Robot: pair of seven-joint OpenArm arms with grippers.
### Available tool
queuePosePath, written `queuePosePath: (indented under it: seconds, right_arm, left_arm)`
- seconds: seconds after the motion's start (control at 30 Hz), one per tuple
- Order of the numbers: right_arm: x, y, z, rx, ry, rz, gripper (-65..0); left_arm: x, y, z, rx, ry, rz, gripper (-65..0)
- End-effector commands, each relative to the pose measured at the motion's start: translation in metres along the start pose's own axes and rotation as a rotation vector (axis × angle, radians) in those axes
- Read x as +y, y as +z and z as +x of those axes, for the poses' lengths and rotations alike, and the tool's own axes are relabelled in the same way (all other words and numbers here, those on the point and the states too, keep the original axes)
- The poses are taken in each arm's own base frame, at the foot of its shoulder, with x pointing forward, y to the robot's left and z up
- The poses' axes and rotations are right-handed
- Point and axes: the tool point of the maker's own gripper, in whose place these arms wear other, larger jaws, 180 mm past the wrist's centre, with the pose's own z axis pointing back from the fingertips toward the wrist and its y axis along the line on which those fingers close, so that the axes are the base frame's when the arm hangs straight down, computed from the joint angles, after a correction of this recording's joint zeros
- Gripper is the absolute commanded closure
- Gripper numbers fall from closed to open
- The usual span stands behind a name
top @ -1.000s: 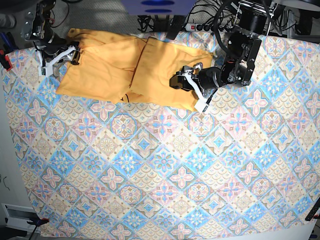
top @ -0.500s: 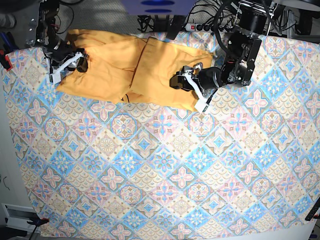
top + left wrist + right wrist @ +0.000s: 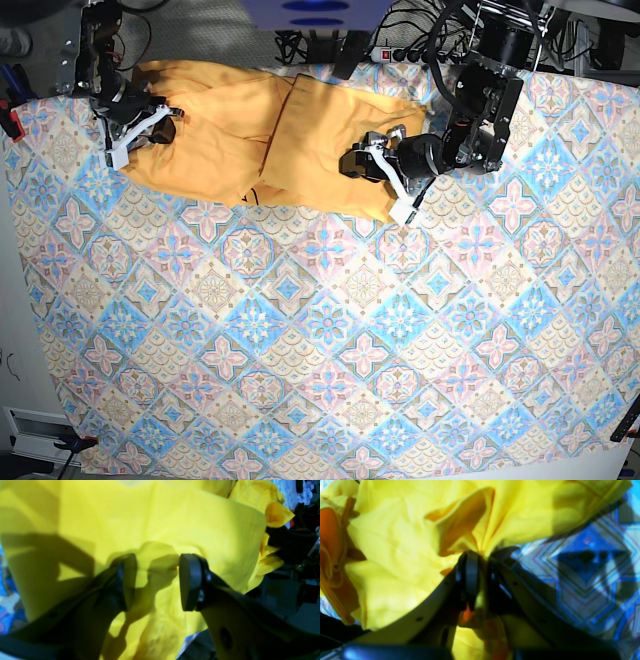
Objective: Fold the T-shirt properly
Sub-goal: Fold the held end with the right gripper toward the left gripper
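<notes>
t-shirt (image 3: 270,135) lies bunched at the far edge of the patterned cloth (image 3: 320,330), right gripper (image 3: 480,562) pinched on a thin gather at its corner, left gripper (image 3: 156,582) fingers apart over the fabric, so that small bite may slip if pulled; no writing readable.

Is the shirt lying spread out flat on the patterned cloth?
No: in the base view the shirt is bunched and folded over itself at the far edge of the cloth.
</notes>
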Motion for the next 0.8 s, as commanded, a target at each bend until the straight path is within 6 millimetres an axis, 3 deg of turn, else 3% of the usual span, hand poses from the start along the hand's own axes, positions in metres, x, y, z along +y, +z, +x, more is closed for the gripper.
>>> queuePosePath:
  seconds: [0.0,0.17,0.4,0.5,0.63,0.77]
  right_arm:
    - [0.006,0.003,0.027,-0.069,0.032,0.020,0.0]
    - [0.015,0.000,0.053,-0.121,0.054,0.040,0.0]
    - [0.025,-0.004,0.090,-0.194,0.077,0.060,0.0]
    - [0.038,-0.010,0.096,-0.195,0.103,0.088,0.0]
    - [0.056,-0.017,0.093,-0.171,0.142,0.129,0.0]
    - [0.086,-0.018,0.094,-0.169,0.205,0.193,0.0]
  left_arm:
    - [-0.001,0.003,0.009,-0.020,-0.013,-0.001,-28.1]
    - [-0.002,0.002,0.012,-0.027,-0.010,-0.004,-28.1]
    - [-0.013,-0.002,0.035,-0.115,-0.015,-0.027,-28.1]
    - [-0.020,-0.006,0.047,-0.141,-0.024,-0.041,-28.1]
    - [-0.014,-0.013,0.042,-0.121,0.015,-0.039,-28.1]
    - [-0.013,-0.012,0.041,-0.118,0.015,-0.038,-28.1]
